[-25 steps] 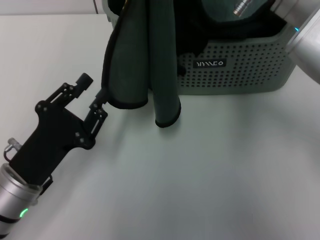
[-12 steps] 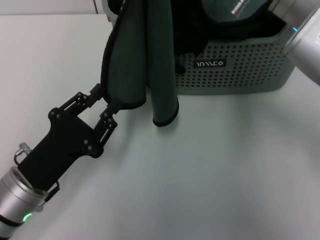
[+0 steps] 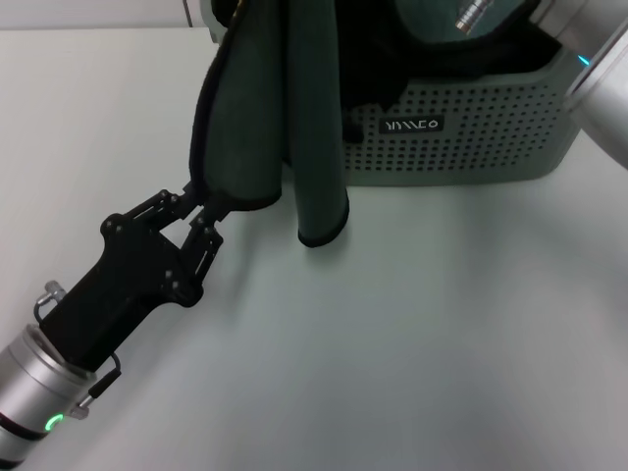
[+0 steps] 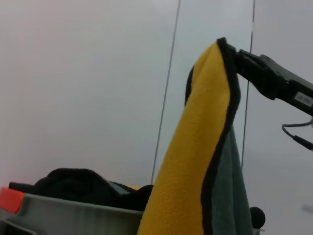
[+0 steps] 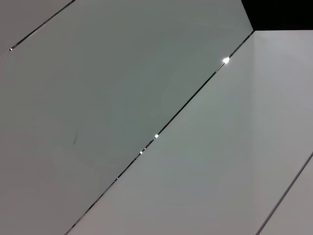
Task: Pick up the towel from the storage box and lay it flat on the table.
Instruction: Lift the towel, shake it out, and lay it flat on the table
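Towel hanging, left gripper at its corner

Towel hangs in front of the box, lower edge above the worktop. Left gripper fingers narrow, at its lower corner. Right gripper fingers: shut.

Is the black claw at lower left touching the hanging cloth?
Touching. In the head view the left gripper has its jaws part open at the lower corner of the towel.
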### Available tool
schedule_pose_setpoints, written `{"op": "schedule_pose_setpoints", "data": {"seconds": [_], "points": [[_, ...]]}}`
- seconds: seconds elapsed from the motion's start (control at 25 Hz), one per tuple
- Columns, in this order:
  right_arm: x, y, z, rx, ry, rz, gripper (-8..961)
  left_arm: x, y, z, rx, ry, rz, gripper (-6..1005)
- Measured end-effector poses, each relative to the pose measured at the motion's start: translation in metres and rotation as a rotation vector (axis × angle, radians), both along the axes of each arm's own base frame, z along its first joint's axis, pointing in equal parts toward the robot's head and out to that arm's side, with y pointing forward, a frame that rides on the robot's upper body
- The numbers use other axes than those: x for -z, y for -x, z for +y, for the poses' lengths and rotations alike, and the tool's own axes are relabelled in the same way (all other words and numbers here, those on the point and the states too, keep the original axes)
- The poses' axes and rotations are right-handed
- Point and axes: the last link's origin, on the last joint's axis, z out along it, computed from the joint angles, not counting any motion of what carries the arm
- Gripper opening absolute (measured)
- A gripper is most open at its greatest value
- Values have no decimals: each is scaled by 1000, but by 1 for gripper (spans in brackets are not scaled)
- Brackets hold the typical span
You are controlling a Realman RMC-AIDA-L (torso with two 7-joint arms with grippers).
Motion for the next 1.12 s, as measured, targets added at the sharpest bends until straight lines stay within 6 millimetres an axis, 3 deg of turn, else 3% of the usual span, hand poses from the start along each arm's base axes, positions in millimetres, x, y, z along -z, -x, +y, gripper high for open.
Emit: {"op": "schedule_pose_setpoints", "data": {"seconds": [0.08, 0.36, 0.6, 0.76, 0.92, 0.96, 1.12], "points": [[0, 0, 0, 0, 1, 0, 0, 0, 0, 0, -2, 5, -5, 384], [2, 0, -1, 0, 6, -1, 0, 0, 1, 0, -21, 11, -22, 69], [10, -2, -3, 24, 75, -4, -1, -8, 3, -1, -23, 8, -62, 22], [15, -5, -4, 61, 164, 5, -1, -29, 2, -5, 37, 57, -167, 16], [19, -13, -16, 118, 297, -19, -1, -50, 0, -11, 116, 115, -222, 15], [14, -19, -29, 149, 367, -38, -1, -58, -3, -14, 167, 124, -226, 15], [-1, -31, -48, 175, 447, -46, 0, -74, -7, -18, 240, 169, -232, 14]]}}
